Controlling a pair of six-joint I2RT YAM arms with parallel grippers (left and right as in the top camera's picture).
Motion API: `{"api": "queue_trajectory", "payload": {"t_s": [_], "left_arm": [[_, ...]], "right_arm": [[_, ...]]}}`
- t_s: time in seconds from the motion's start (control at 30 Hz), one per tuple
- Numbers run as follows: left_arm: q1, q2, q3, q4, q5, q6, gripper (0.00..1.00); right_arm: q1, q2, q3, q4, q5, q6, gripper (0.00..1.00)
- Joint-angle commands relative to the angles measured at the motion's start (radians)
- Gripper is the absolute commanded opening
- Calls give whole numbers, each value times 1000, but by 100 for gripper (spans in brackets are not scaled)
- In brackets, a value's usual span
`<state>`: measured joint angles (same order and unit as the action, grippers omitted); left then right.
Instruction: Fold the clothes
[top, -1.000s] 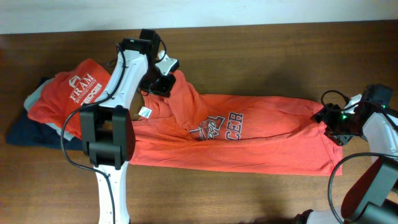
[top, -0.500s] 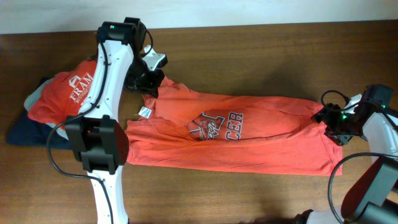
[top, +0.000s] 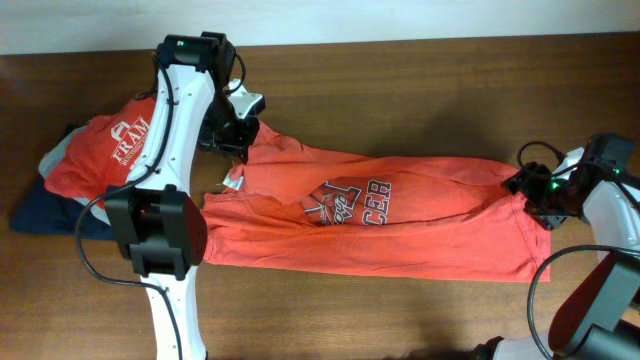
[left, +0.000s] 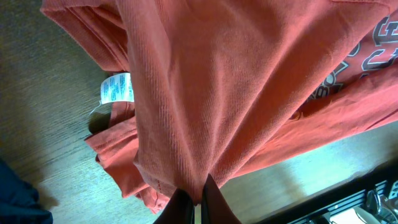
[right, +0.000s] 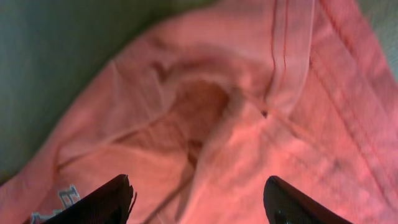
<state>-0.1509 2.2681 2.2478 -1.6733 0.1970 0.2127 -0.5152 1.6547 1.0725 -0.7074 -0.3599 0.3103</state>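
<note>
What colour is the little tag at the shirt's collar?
White, with faint printing on it; the tag shows best in the left wrist view.

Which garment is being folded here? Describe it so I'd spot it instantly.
On the brown table, look at the large orange-red T-shirt stretched lengthwise across the middle. Unlike the smaller red FRAM shirt folded at the table's left end, it lies spread out and carries a navy-and-white chest print ending in "CER".

**Camera layout**

Overhead: high, straight down, whole surface (top: 400, 320) and T-shirt (top: 420, 240) in frame. Left wrist: close, looking past left gripper (left: 198, 191) at frame bottom. Right wrist: closer still, blurred. All three share the T-shirt.
</note>
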Motion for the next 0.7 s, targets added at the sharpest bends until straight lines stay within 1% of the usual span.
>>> {"api": "queue_trajectory", "payload": {"t_s": [0.0,0.27,0.37,0.43,0.53,0.67], "left_arm": [[3,-21,7,-4,-15,-10,6],[3,-21,7,4,-14,-10,6],[3,-21,7,5,-14,-10,6],[3,-21,7,8,-14,-10,6],[3,-21,7,18,-14,-17,6],[3,-21,7,19,-14,-17,6]], "right_arm": [[6,14,10,49,-6,-7,72],[10,98,10,172,-11,-20,73],[25,145,10,187,-35,-72,82],[34,171,10,201,-50,-75,85],[45,194,10,232,-55,-74,87],[50,198,10,266,-60,-68,86]]}}
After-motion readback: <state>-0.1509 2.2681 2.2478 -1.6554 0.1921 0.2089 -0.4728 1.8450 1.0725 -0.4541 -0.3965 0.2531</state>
